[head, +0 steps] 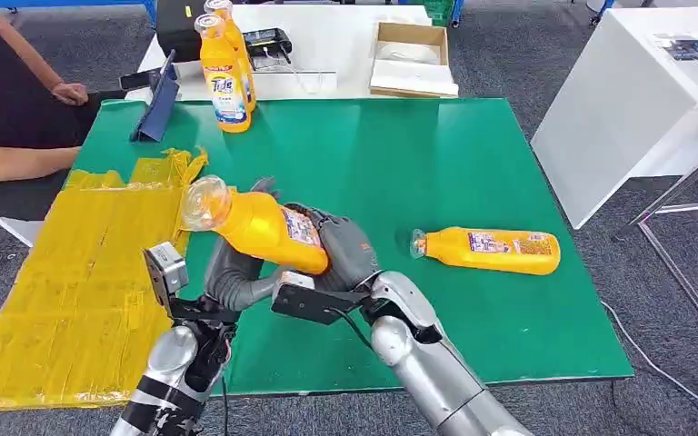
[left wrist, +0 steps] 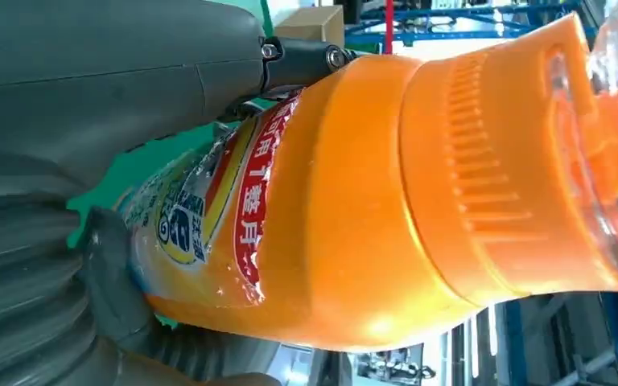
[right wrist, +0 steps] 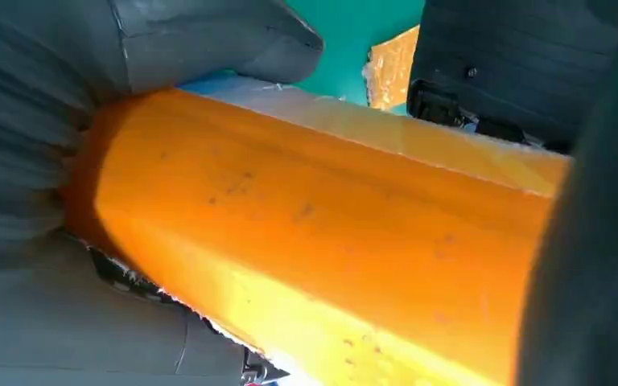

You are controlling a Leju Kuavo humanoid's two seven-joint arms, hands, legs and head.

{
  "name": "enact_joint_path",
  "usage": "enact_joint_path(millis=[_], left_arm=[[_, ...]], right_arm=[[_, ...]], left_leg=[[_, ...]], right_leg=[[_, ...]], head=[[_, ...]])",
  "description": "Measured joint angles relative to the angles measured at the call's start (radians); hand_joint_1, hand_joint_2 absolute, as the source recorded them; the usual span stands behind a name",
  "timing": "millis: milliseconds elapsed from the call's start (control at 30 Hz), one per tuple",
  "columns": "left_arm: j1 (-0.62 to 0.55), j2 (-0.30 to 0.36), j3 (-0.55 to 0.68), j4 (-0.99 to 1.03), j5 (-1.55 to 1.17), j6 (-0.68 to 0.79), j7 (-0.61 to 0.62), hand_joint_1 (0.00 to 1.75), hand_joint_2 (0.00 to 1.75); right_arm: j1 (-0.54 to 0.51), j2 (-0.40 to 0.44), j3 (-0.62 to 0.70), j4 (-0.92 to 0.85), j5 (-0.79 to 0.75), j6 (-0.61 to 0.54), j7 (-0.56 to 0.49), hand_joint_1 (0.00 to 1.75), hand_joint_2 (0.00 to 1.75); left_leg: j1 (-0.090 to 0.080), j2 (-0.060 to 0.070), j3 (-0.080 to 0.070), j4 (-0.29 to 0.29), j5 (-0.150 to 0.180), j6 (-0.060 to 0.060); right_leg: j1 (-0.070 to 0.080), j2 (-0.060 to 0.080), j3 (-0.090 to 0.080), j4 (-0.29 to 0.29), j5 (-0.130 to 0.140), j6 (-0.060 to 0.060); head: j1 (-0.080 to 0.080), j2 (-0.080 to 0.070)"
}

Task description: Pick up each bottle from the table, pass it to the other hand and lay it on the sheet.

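An orange detergent bottle (head: 264, 227) with a clear cap hangs tilted above the green table (head: 400, 154), cap toward the yellow sheet (head: 82, 272). My right hand (head: 347, 250) grips its base end. My left hand (head: 234, 272) is open beside and under its middle. In the left wrist view the bottle (left wrist: 354, 225) lies against my left hand (left wrist: 88, 121). The right wrist view shows its orange body (right wrist: 306, 241) held in my right hand (right wrist: 40, 161). A second orange bottle (head: 491, 250) lies on its side on the table to the right. Two more bottles (head: 224, 77) stand upright at the far left.
A person (head: 9, 100) sits at the table's left, arms near the sheet's far end. A blue stand (head: 156, 109) leans near the upright bottles. A cardboard box (head: 411, 56) rests on the white table behind. Another white table (head: 636, 100) stands to the right.
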Motion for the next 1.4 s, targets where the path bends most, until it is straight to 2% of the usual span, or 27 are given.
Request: enact_joint_path(millis=[1400], left_arm=[[0.013, -0.042, 0.017, 0.020, 0.007, 0.126, 0.022, 0.00, 1.75]], right_arm=[[-0.026, 0.042, 0.033, 0.098, -0.026, -0.020, 0.014, 1.75, 1.75]], left_leg=[[0.000, 0.001, -0.001, 0.000, 0.000, 0.000]], right_leg=[[0.000, 0.000, -0.002, 0.000, 0.000, 0.000]], head=[[0.000, 0.000]])
